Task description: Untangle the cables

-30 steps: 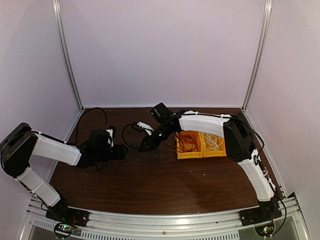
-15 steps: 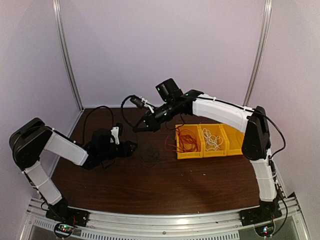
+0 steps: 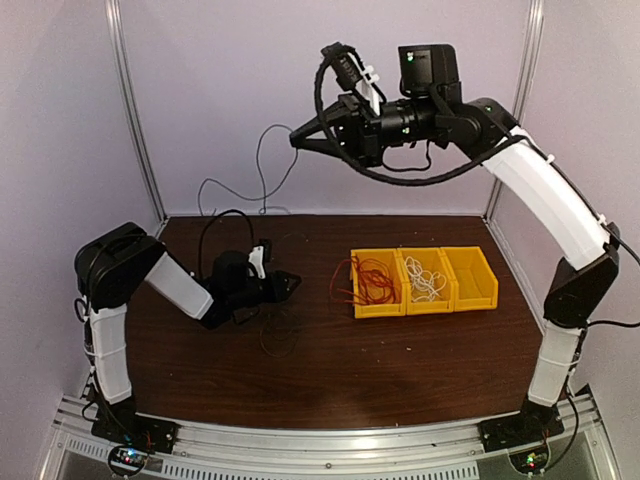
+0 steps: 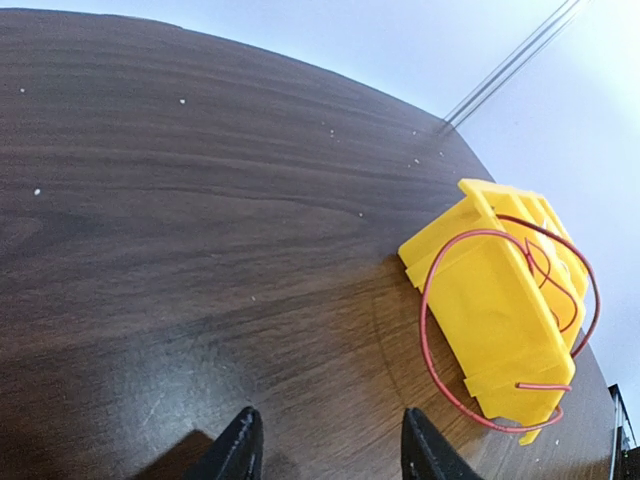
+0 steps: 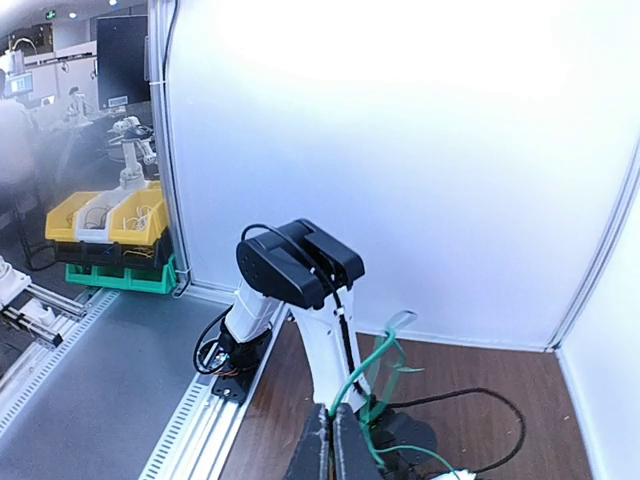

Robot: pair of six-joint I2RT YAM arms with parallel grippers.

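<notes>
My right gripper (image 3: 298, 137) is raised high above the table's back and is shut on the thin green cable (image 3: 261, 165). The cable hangs from it down the back wall to the table's left side. A dark loop of cable (image 3: 277, 340) lies on the table. In the right wrist view the gripper (image 5: 335, 440) pinches this cable (image 5: 361, 366), which shows green there. My left gripper (image 3: 290, 283) sits low on the table, open and empty (image 4: 330, 455). The red cable (image 3: 372, 282) lies in the left yellow bin and spills over its rim (image 4: 424, 320). The white cable (image 3: 425, 283) lies in the middle bin.
Three joined yellow bins (image 3: 472, 280) stand right of centre, and the right one holds nothing; the left wrist view shows the left one too (image 4: 490, 310). The white back wall and metal frame posts (image 3: 135, 110) close the table. The right wrist view shows the left arm (image 5: 300, 265) below it.
My right arm has risen from the table to high against the back wall, pulling the green cable up. My left arm has folded and its gripper has moved right.
</notes>
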